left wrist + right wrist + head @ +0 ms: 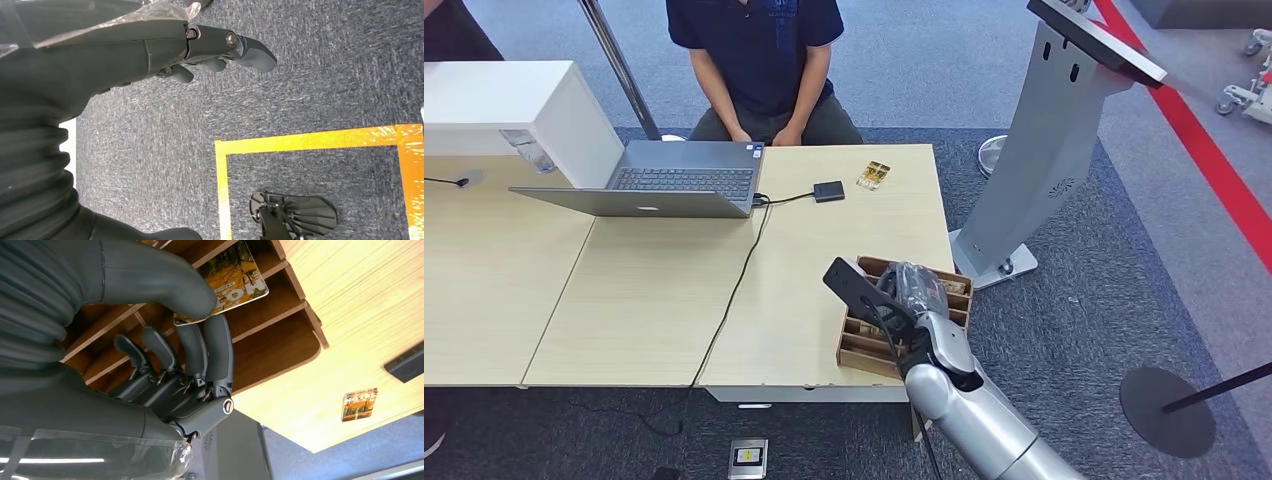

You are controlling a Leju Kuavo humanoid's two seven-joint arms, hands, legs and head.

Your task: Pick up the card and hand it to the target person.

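The right hand [165, 335] is down in the wooden card box [954, 300] at the table's [674, 300] near edge. Its thumb and fingers [217, 347] pinch a yellow card [235, 275], w/ the card's far end resting on a divider, so it's prob just being pulled out. The person [759, 60] sits across, behind the laptop [664, 180], so the card must go that way. Another card [873, 175] lies near them. Left hand [200, 47] hangs over the carpet, fingers curled, holding nothing.

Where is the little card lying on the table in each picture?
Head view: card lies near the table's far edge, right of the small black box.
Right wrist view: card lies beyond the wooden rack.
Left wrist view: not in it.
Shared landmark: the black box.
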